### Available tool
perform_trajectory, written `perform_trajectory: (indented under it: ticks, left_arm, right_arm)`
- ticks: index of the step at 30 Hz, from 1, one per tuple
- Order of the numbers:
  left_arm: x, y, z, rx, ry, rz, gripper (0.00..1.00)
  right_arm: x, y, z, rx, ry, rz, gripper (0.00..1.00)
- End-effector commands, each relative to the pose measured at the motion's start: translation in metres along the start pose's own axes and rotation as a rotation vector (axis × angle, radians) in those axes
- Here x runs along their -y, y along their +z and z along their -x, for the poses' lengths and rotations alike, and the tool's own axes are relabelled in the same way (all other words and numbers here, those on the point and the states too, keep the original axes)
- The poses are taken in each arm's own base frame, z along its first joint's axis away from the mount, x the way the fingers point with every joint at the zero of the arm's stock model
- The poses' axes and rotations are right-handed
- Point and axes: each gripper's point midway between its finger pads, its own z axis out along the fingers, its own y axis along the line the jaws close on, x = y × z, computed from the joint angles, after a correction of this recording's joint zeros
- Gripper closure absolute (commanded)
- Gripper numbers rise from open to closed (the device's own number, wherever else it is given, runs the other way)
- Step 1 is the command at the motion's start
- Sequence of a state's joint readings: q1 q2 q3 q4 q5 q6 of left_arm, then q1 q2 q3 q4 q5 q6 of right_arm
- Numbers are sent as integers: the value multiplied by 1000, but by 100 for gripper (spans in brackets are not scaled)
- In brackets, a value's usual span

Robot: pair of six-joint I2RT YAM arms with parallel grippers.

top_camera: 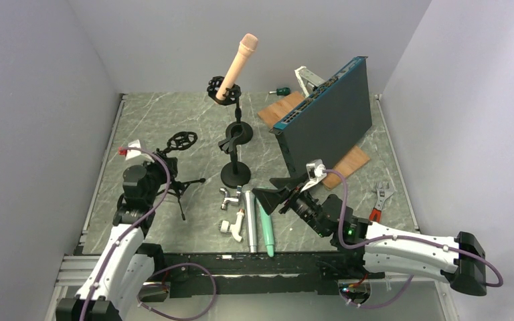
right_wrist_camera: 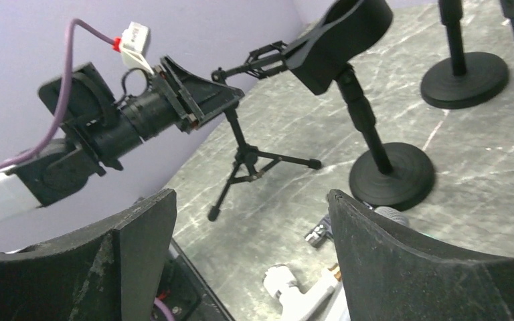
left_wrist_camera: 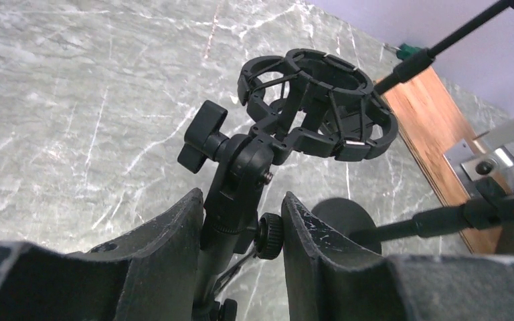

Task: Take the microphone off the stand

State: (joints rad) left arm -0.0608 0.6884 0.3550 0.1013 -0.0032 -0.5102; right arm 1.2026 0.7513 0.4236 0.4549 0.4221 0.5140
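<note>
At twelve o'clock on the table (top_camera: 174, 120) the microphone (top_camera: 237, 63) sits in its stand (top_camera: 235, 144), untouched. The left hand (left_wrist_camera: 241, 214) clamps an empty tripod mount (left_wrist_camera: 314, 100) (not the target); the released right hand (right_wrist_camera: 251, 207) should next reach toward twelve o'clock.

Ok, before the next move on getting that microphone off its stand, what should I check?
1. Microphone seated in its shock mount: ok.
2. Left hand on the right stand: not ok. It clamps the tripod stand, whose cradle is empty.
3. Right hand open and empty: ok.
4. Right hand at the microphone: not ok. It hangs high above the table, well short of it.
5. Teal object on the table clear of the right hand: ok.
</note>
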Motion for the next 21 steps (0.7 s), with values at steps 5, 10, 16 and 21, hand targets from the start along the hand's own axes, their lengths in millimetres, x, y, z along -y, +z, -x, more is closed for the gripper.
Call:
perform_trajectory:
  ticks: [5, 10, 16, 21]
  left_arm:
    - [-29, -4, 6, 89, 79, 143, 100]
    - [-31, -9, 33, 205, 84, 173, 100]
    - [-29, 0, 87, 383, 96, 234, 100]
    - [-22, 18, 145, 514, 205, 254, 100]
  right_arm:
    - [13, 5, 10, 50, -21, -31, 14]
    - [15, 10, 1, 23, -6, -21, 14]
    - [18, 9, -6, 5, 5, -26, 14]
    - [23, 5, -5, 1, -1, -46, 14]
